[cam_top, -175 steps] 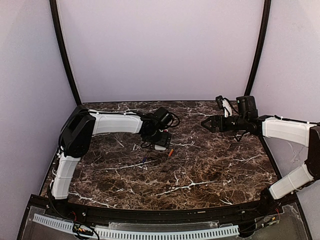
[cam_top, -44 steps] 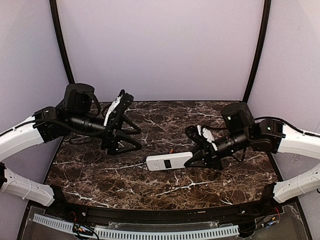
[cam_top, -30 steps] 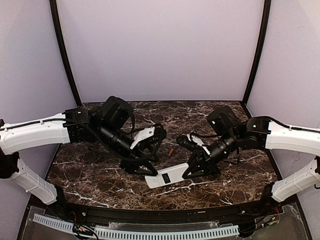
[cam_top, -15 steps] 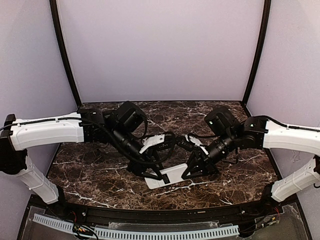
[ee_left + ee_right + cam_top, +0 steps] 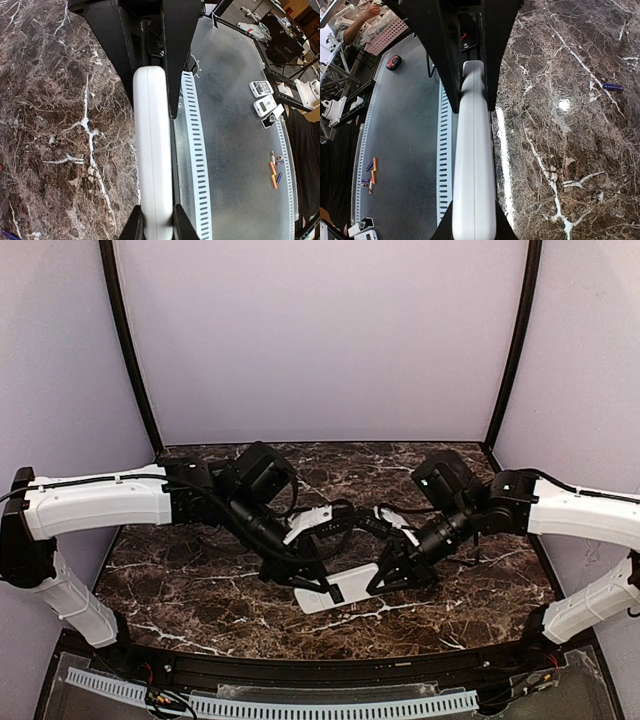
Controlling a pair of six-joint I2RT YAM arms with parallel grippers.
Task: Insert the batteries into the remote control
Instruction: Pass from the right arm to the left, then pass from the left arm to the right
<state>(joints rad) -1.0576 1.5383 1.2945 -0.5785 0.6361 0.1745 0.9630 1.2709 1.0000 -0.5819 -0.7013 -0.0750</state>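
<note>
The white remote control hangs edge-up just above the marble table, held at both ends. My left gripper is shut on its left end; in the left wrist view the remote control sits pinched in that gripper. My right gripper is shut on the other end, and the right wrist view shows the remote control clamped in it. A dark blue battery lies on the marble apart from both arms. The orange battery is hidden.
The perforated white strip and a grey metal shelf run below the table's near edge. Loose spare batteries and other remotes lie on that shelf. Lilac walls close in the back and sides.
My left arm has swung in from the left to the remote's free end and its jaws have closed on it. The right gripper keeps its hold, and the remote has shifted slightly.
</note>
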